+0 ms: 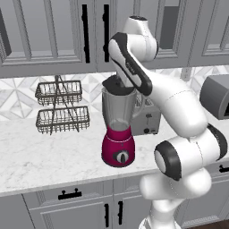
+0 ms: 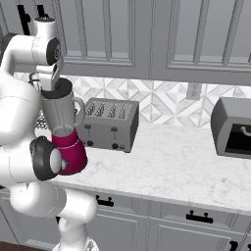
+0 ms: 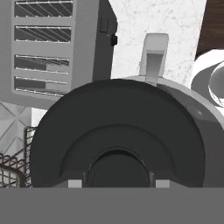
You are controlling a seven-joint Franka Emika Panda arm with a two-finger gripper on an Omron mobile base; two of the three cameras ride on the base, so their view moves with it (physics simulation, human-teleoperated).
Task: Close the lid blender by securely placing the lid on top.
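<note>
Right now the gripper [image 3: 115, 183] sits directly above the blender [image 1: 118, 129] on the marble table [image 1: 40, 152], clamping the dark lid [image 3: 118, 135] by its centre knob, the lid slightly tilted over the jar's rim, toaster [image 2: 109, 123] behind.

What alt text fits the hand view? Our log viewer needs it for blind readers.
Seen from above, the round dark lid sits over the blender jar's rim, slightly off-centre, the jar's handle pointing away. A silver toaster stands beyond on the white marble counter, a wire basket at left.
</note>
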